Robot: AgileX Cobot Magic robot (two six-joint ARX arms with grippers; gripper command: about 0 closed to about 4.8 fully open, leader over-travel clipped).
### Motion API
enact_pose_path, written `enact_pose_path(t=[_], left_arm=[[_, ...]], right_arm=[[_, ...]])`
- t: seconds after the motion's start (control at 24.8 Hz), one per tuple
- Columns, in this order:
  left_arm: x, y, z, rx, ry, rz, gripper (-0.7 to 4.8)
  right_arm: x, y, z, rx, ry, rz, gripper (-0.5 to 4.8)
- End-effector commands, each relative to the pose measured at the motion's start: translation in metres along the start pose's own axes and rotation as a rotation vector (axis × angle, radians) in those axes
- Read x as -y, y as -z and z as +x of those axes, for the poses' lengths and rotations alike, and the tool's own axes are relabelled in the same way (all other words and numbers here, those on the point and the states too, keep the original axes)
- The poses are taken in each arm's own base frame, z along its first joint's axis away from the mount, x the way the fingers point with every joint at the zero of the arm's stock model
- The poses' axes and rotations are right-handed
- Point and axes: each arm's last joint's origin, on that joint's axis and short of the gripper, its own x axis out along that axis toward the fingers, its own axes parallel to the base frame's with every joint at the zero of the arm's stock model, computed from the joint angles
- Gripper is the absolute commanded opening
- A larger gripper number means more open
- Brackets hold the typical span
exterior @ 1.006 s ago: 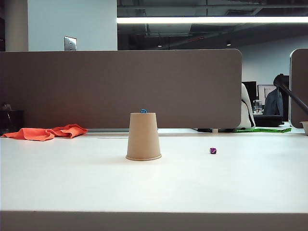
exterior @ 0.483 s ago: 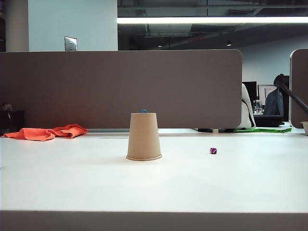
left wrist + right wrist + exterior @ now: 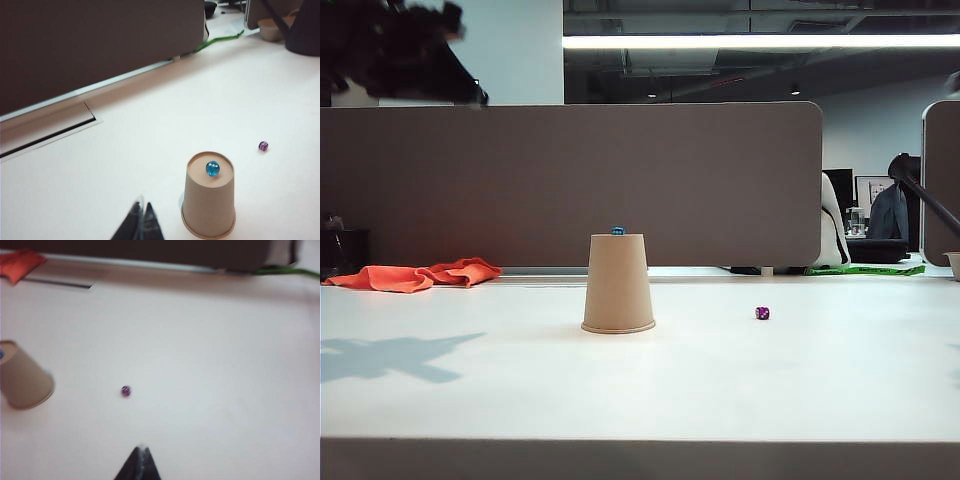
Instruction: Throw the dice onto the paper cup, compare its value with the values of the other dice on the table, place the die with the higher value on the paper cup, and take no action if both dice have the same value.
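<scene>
Two dice show: the blue die sits on top of the upside-down paper cup, mid table; the purple die lies to its right. Left end effector and right end effector hang above, both clenched and empty.

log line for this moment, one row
blue die: atop upturned paper cup | purple die: on table, apart from cup | left gripper: shut, empty, above table | right gripper: shut, empty
</scene>
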Motion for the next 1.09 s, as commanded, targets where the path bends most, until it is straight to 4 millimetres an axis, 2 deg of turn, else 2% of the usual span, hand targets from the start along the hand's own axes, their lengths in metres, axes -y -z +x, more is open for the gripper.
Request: enact_pose_path(t=[0.04, 0.16, 0.28, 0.52, 0.68, 0.81, 0.89, 0.97, 1.09], left_arm=[[-0.001, 0.004, 0.01, -0.002, 0.009, 0.002, -0.06], [-0.001, 0.01, 0.018, -0.012, 0.015, 0.012, -0.06], [-0.001, 0.015, 0.026, -0.005, 0.048, 0.094, -0.06], [-0.005, 0.011, 0.044, -0.011, 0.058, 0.193, -0.06], [-0.01, 0.004, 0.061, -0.002, 0.07, 0.202, -0.06], [-0.012, -0.001, 0.078, 0.018, 0.144, 0.201, -0.06], [-0.012, -0.001, 0.091, 0.037, 0.238, 0.214, 0.22], [-0.012, 0.001, 0.1, 0.052, 0.301, 0.255, 0.83], [-0.012, 0.006, 0.111, 0.058, 0.34, 0.305, 0.92]], right_arm=[[-0.007, -0.004, 0.015, -0.064, -0.024, -0.016, -0.01], [-0.017, -0.007, 0.032, -0.113, -0.029, -0.038, -0.01], [-0.028, -0.007, 0.053, -0.177, -0.016, -0.069, -0.01], [-0.039, -0.01, 0.074, -0.194, -0.032, -0.091, 0.0], [-0.041, -0.01, 0.079, -0.178, -0.021, -0.096, 0.0], [-0.041, -0.01, 0.08, -0.176, -0.015, -0.097, 0.0], [-0.041, -0.01, 0.081, -0.172, -0.015, -0.097, 0.0], [-0.041, -0.01, 0.081, -0.17, -0.016, -0.097, 0.0], [-0.041, -0.01, 0.081, -0.17, -0.016, -0.097, 0.0]])
